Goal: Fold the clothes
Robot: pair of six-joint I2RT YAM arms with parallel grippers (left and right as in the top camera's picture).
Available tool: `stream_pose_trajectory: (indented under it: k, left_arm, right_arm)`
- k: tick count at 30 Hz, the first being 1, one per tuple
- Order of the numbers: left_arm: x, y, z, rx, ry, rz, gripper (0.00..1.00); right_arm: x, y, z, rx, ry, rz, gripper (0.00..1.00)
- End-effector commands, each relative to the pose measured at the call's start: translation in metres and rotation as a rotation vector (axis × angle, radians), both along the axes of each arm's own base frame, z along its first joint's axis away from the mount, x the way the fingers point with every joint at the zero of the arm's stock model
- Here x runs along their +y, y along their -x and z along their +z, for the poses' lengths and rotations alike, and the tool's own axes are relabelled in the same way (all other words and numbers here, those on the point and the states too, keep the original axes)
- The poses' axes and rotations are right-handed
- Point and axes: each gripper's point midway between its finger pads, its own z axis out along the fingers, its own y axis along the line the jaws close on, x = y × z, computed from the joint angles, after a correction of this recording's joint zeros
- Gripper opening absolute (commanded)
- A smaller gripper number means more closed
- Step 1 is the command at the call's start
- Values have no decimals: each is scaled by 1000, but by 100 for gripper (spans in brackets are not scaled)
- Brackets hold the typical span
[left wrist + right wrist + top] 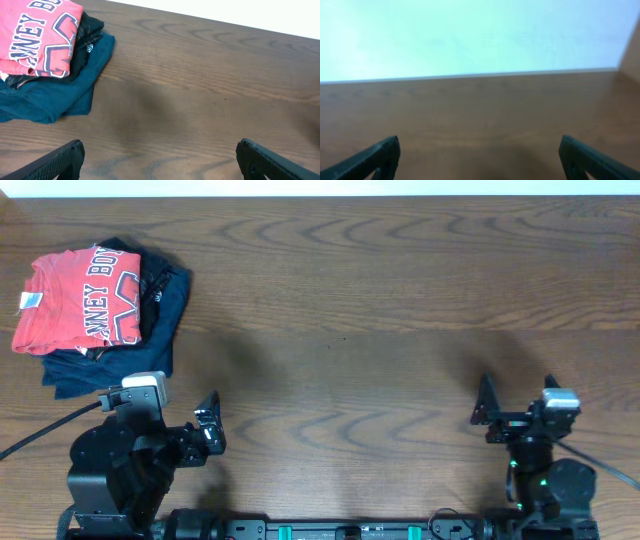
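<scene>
The clothes, a coral-red T-shirt [75, 300] with white block lettering, lie folded on top of a small pile at the table's far left. In the left wrist view the T-shirt [35, 35] fills the upper left corner. My left gripper [208, 430] is near the front edge, below and to the right of the pile, apart from it. It is open with only bare wood between its fingers [160, 147]. My right gripper [515, 402] is at the front right, far from the pile, also open and holding nothing [480, 142].
Under the red T-shirt lie a black shirt [155, 280] and navy blue garments [160, 330], which stick out to the right and front [55, 95]. The wooden table [350, 330] ends at a white wall along the far edge [470, 75].
</scene>
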Motion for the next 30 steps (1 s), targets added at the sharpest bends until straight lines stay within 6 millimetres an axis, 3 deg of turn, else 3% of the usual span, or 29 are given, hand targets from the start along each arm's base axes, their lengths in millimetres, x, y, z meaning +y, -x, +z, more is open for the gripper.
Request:
stream_pose_trajectory:
  k: [1,4,9,30]
  left_arm:
    - [1,0,-4,11,-9,6,98]
    - [1,0,-4,11,-9,6,98]
    - [1,0,-4,11,-9,6,98]
    - [1,0,-4,11,-9,6,98]
  right_arm:
    - [13,-3,-12,-66,22,77,99]
    - [13,-7,-21,-108,26,77,99]
    - [6,-7,-48,6,75,41,99]
    - [10,-7,-47,-3,96,54,99]
